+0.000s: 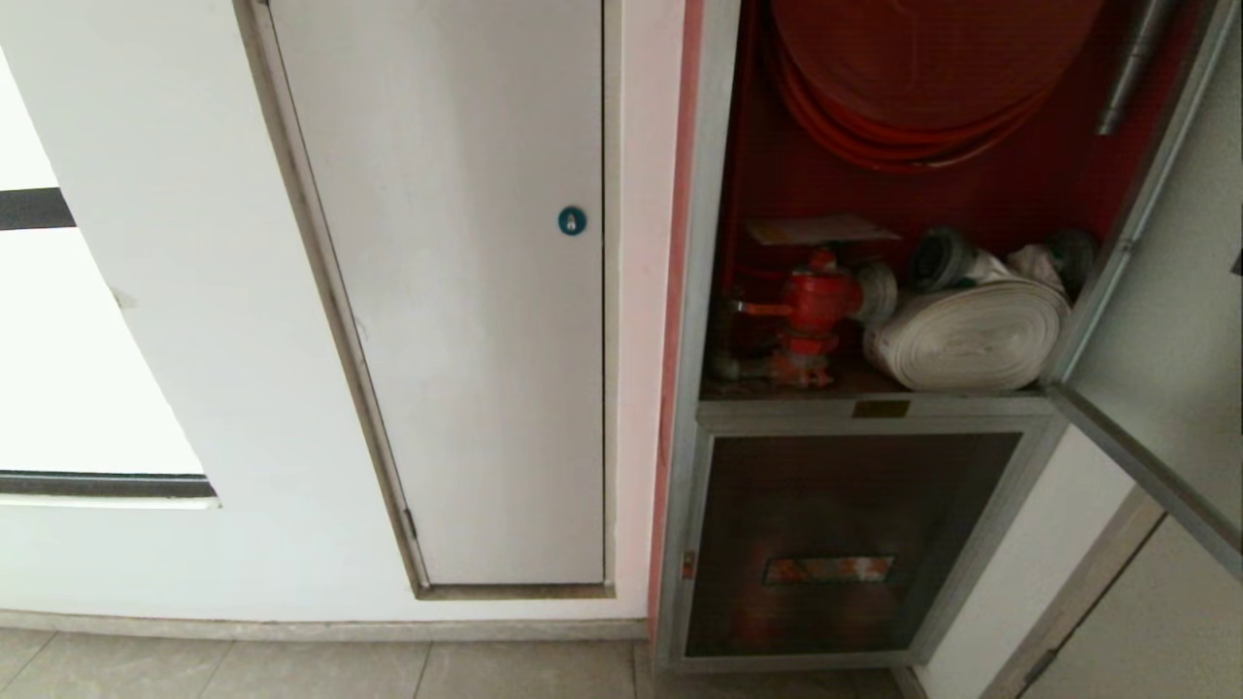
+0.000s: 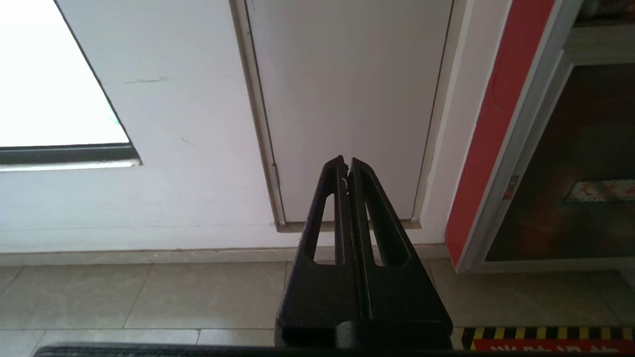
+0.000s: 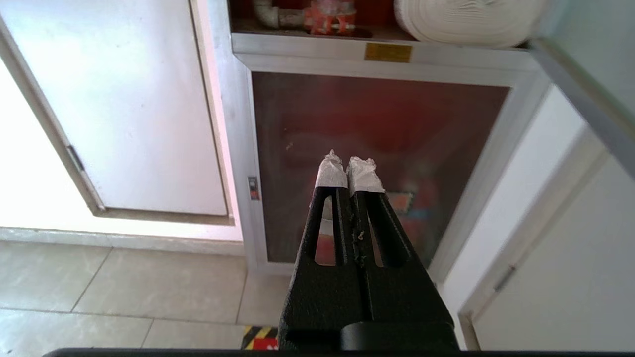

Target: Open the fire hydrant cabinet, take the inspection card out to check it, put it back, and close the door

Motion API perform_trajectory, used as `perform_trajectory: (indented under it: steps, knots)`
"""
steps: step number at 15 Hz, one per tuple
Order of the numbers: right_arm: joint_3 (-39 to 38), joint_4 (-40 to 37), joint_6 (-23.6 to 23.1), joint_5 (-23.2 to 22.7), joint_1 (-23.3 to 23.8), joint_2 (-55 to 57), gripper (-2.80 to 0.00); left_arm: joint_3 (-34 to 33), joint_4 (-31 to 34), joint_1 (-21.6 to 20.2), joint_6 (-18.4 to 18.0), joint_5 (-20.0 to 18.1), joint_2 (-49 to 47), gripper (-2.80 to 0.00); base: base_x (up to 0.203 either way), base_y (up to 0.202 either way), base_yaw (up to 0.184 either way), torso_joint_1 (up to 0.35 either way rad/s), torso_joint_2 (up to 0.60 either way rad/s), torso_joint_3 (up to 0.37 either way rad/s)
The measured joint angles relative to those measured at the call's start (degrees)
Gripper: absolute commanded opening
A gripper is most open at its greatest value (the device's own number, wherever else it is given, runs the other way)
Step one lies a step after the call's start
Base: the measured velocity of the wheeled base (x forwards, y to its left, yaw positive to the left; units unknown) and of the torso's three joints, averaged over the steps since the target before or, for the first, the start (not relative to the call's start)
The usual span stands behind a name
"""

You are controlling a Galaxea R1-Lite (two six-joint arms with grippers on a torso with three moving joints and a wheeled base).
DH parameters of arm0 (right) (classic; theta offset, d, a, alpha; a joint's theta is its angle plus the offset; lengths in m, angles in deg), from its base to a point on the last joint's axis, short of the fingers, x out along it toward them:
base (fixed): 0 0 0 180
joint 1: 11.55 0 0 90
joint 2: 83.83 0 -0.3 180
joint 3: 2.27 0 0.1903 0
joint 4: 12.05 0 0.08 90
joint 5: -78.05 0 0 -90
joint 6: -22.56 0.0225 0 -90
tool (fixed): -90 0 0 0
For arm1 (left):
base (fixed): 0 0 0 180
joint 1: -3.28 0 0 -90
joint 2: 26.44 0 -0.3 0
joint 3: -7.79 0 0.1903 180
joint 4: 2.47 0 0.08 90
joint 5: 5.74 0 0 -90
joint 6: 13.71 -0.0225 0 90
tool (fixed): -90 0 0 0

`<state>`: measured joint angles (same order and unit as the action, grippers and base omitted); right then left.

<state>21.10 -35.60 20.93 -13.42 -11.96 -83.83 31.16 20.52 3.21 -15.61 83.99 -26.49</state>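
Head view shows no readable writing: the fire hydrant cabinet [image 1: 723, 291] fills the frame's right, the door [image 1: 1165, 320] swung open at the far right, the inspection card [image 1: 821, 230] lying above the red valve [image 1: 811, 306]. A small brass plate [image 1: 881, 409] sits illegible below. The left gripper [image 2: 347, 163] and right gripper [image 3: 349, 166] point low at the wall, fingers pressed together, empty.

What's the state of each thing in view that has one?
Aluminium-framed fire hydrant cabinet with red interior: open.
Large glass door in aluminium frame: swung open to the right.
White inspection card with yellow-orange band: inside, lying flat above the red valve.
Rolled white hose: coiled, on the shelf.
Smaller lower dark glass panel: shut.
Plain white door with blue round lock: shut.
Left claw: shut, empty.
Right claw: shut, empty.
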Motion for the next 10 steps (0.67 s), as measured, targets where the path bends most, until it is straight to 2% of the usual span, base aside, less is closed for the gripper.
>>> perform_trajectory:
  steps: [10]
  knots:
    - [0.00,0.02,0.01,0.00,0.00,0.00,-2.80,0.00,-0.04,0.00,0.06,0.02,0.00,-2.80,0.197,0.000,0.000,0.004,0.00,0.002]
